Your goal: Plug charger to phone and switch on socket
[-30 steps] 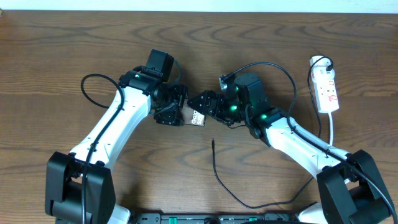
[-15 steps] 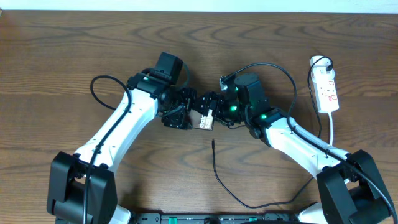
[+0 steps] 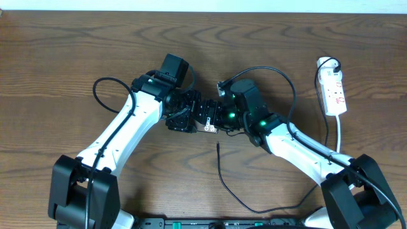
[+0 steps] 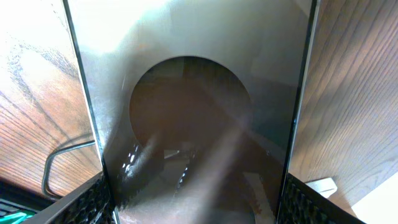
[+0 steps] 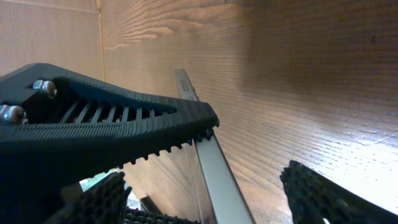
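The phone (image 3: 207, 121) is held up off the table between the two grippers at mid-table. My left gripper (image 3: 189, 118) is shut on it; in the left wrist view the glossy dark phone (image 4: 186, 93) fills the gap between both fingers. My right gripper (image 3: 217, 117) is open, with its fingers on either side of the phone's thin edge (image 5: 214, 168) and not touching it. The charger's plug tip (image 3: 218, 145) lies on the table just below the grippers, and its thin black cable (image 3: 236, 198) runs toward the front edge. The socket (image 3: 333, 89) lies at the far right.
The socket's white cord (image 3: 339, 137) runs down the right side past the right arm. A black robot cable (image 3: 102, 95) loops left of the left arm. The left gripper's ridged finger (image 5: 106, 118) crosses the right wrist view.
The left arm carried the phone to the right and tilted it up. The right gripper moved left until its open fingers straddle the phone's edge. Charger and socket have not moved.
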Controlling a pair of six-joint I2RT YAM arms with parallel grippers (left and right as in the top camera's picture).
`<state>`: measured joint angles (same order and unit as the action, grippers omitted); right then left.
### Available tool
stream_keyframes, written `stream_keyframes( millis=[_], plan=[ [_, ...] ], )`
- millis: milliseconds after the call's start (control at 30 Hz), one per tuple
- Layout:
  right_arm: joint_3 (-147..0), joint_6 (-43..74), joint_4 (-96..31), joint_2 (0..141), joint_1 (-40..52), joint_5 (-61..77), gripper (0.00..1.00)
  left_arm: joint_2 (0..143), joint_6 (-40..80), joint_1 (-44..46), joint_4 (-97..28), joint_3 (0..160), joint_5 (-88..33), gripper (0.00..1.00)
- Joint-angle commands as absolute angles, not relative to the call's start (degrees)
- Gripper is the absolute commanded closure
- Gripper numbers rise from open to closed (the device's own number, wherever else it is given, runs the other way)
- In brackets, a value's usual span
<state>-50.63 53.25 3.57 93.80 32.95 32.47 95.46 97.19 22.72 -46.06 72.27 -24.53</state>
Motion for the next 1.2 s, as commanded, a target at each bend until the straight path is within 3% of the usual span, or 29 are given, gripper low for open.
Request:
stream_keyframes(
  millis=[0, 500, 733, 1167],
  plan=[
    [-51.5, 52.7, 3.5, 94.1, 33.8, 31.4, 0.28, 94.0, 97.6, 23.0, -45.8, 74.1, -25.9, 0.93],
    [-51.5, 51.2, 3.4, 94.1, 33.9, 31.0, 0.53, 94.0, 97.6, 23.0, -45.8, 74.1, -25.9, 0.93],
    [-51.5, 51.1, 3.4, 94.1, 34.2, 30.9, 0.51, 94.0, 97.6, 23.6, -45.8, 74.1, -25.9, 0.93],
    [-51.5, 51.2, 3.4, 94.1, 34.2, 30.7, 0.74, 94.0, 97.6, 24.0, -45.8, 74.1, -26.0, 0.93]
  ],
)
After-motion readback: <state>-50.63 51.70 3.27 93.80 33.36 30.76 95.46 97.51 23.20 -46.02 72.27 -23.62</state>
